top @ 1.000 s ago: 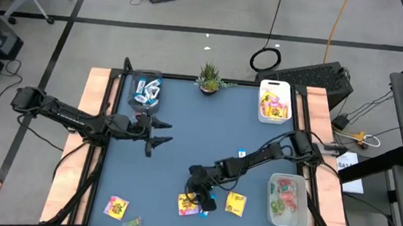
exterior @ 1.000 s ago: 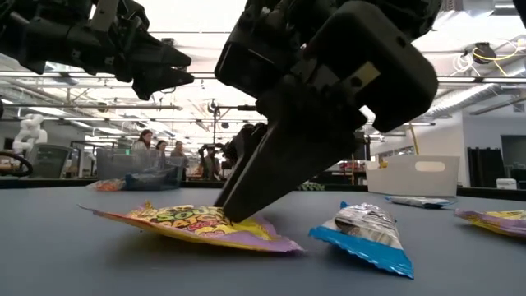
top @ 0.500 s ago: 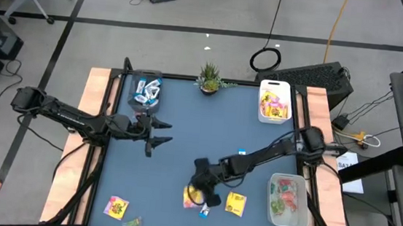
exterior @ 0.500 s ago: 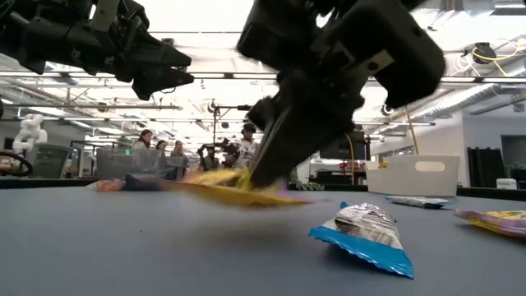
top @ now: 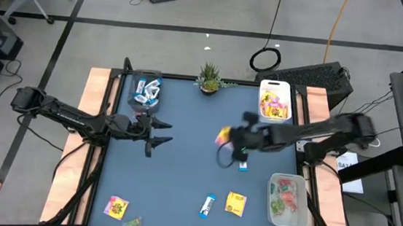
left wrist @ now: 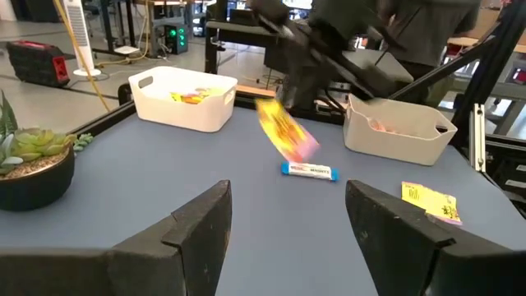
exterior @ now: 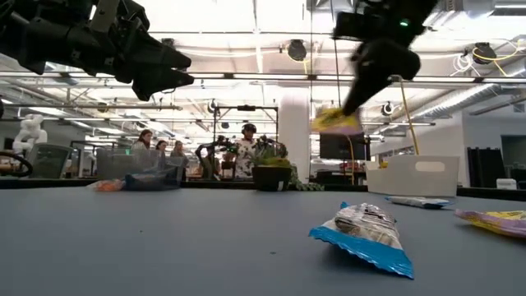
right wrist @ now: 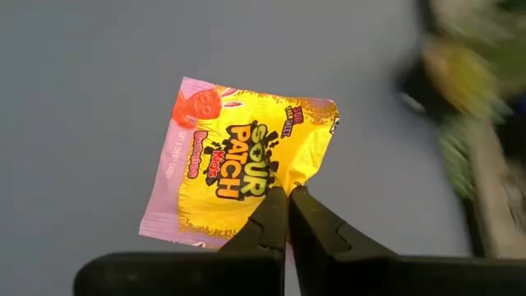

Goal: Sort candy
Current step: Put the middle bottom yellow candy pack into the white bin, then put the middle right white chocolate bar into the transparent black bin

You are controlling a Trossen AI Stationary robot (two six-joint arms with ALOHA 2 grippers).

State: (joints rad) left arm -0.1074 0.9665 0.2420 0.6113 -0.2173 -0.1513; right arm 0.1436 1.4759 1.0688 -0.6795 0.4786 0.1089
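Note:
My right gripper (top: 227, 140) hangs high over the table's right middle, shut on a yellow candy packet with pink print (top: 222, 135), which also shows in the low view (exterior: 335, 121) and in the right wrist view (right wrist: 238, 164). My left gripper (top: 161, 135) waits open above the table's left middle, with nothing between its fingers (left wrist: 197, 226). More candy lies flat on the table. A blue-and-white bar (top: 208, 205) and a yellow packet (top: 235, 203) are near the front. Another yellow packet (top: 116, 207) is at the front left. My right gripper pinches the packet between its two shut fingers at one edge, close to a corner (right wrist: 283, 182). The packet is lifted clear of the table and sticks out beyond the fingertips, tilted, its printed face toward the wrist camera.
A white bin with yellow packets (top: 275, 103) stands at the far right, and a clear bin with blue bars (top: 145, 90) at the far left. A bin with red and green pieces (top: 287, 201) is at the near right. A potted plant (top: 209, 77) stands at the far edge. A small blue bar (top: 242, 165) lies below my right gripper.
My right gripper has shut on the yellow packet near the table's front. It has lifted the packet clear and carried it up and toward the far right. The blue-and-white bar that lay beside the packet stays on the table.

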